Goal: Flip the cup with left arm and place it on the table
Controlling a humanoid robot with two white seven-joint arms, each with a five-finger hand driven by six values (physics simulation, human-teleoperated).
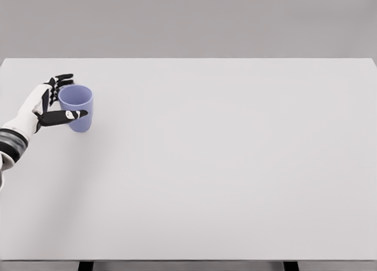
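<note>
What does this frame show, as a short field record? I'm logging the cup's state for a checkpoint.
surface: white table
object: purple cup, upright, opening up, near the table's left edge
left robot hand: thumb across the cup's front, fingers behind it, wrapped around the cup
cup contact with table: cannot tell if resting or slightly lifted
right arm: not in view

I'm looking at a plain grey wall out back and two black table legs poking out below.
</note>
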